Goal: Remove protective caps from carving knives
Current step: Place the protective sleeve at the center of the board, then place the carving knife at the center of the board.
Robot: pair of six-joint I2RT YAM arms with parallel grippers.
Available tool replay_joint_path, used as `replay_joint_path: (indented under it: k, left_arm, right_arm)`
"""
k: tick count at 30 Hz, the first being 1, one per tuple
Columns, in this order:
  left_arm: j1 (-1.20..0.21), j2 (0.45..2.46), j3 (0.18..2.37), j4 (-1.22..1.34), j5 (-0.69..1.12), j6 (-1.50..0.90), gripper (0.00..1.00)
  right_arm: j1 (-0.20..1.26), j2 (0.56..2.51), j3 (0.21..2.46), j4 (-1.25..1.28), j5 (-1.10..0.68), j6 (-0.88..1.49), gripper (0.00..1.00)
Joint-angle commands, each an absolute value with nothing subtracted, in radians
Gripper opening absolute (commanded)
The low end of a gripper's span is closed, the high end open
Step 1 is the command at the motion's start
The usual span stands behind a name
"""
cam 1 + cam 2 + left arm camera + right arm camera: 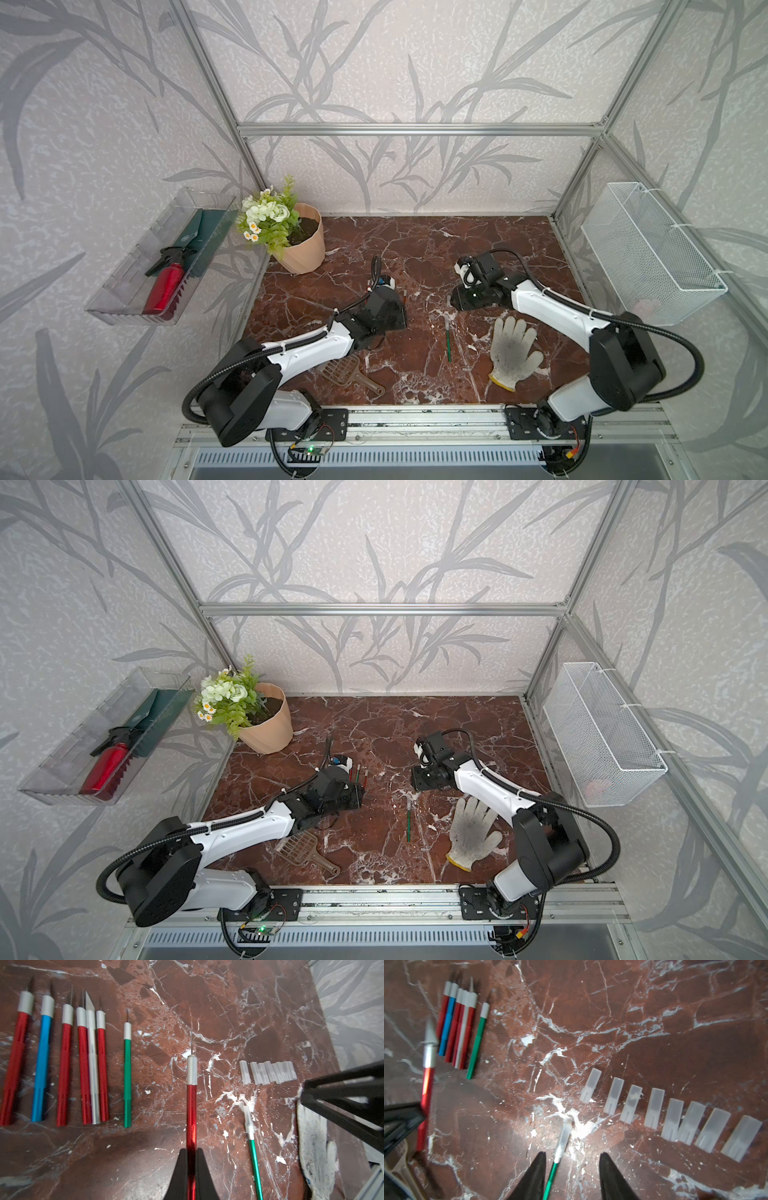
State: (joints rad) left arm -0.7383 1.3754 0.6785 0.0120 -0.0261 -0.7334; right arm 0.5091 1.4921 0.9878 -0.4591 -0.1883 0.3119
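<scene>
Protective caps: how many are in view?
9. Eight caps lie loose in a row on the table; one sits on the green knife beneath the open right gripper. None seems hidden.

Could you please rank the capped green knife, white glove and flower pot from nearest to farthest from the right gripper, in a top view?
1. capped green knife, in the middle, right by the right gripper.
2. white glove, front right.
3. flower pot, far left corner.
</scene>
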Motion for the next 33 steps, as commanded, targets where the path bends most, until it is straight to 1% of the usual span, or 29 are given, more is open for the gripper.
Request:
replay_joint_path:
  k: [1, 3, 5, 8, 10, 14, 28, 33]
  left_arm:
    - [-0.733, 1.418, 0.739, -0.076, -0.101, -0.721, 0.07]
    - [-0.732, 1.441, 0.761, -0.089, -0.120, -0.724, 0.07]
    - [-0.732, 1.460, 0.772, -0.082, -0.131, -0.720, 0.07]
    - [-0.724, 1.499, 0.802, -0.085, -0.134, -0.702, 0.07]
    - [-0.721, 1.527, 0.828, -0.098, -0.140, -0.689, 0.07]
    - [-0.713, 1.576, 0.879, -0.147, -0.178, -0.691, 0.07]
    - [-0.673, 1.705, 0.950, -0.157, -0.166, -0.664, 0.07]
    - [-0.665, 1.756, 1.001, -0.212, -0.156, -0.654, 0.07]
  right_arm:
    - [0.516, 1.399, 0.940, -0.413, -0.281, 0.289, 0.49]
    - [0.518, 1.349, 0.920, -0.405, -0.323, 0.280, 0.57]
    - [0.520, 1.305, 0.905, -0.400, -0.351, 0.272, 0.62]
    - [0.521, 1.243, 0.884, -0.398, -0.368, 0.272, 0.71]
    - [0.522, 1.205, 0.873, -0.401, -0.379, 0.266, 0.79]
    - [0.521, 1.139, 0.831, -0.377, -0.383, 0.265, 0.99]
    - [0.520, 1.046, 0.778, -0.358, -0.404, 0.263, 0.99]
    - [0.521, 1.026, 0.765, -0.319, -0.418, 0.280, 0.99]
